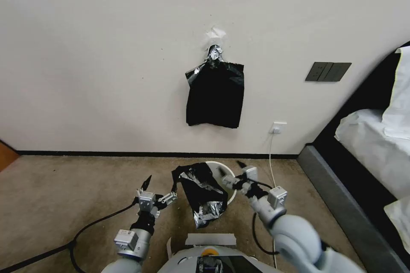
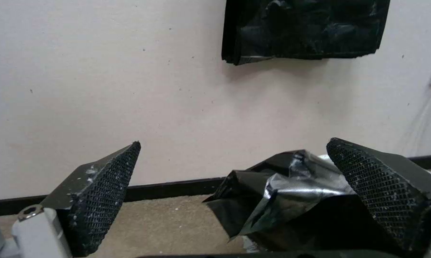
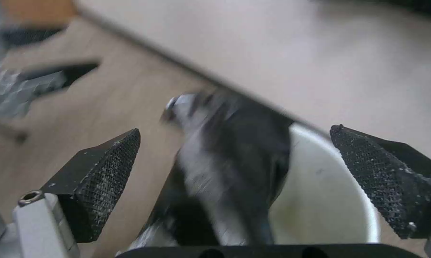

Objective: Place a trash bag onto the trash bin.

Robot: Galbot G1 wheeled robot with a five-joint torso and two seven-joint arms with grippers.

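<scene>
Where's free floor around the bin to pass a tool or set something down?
Bare carpet lies between the left tool and the baseboard. The trash bin is crowded: trash bag draped over its near-left rim, right tool above it, white cable beside it, bed frame further right.

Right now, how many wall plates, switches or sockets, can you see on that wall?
2. A dark switch plate sits high on the wall near the bed; a white socket is lower, above the floor, with a cord plugged in. Others may be hidden.

glossy crinkled plastic trash bag (image 1: 203, 194), smooth cream plastic trash bin (image 1: 228, 175), matt rough carpet (image 1: 64, 192).
</scene>
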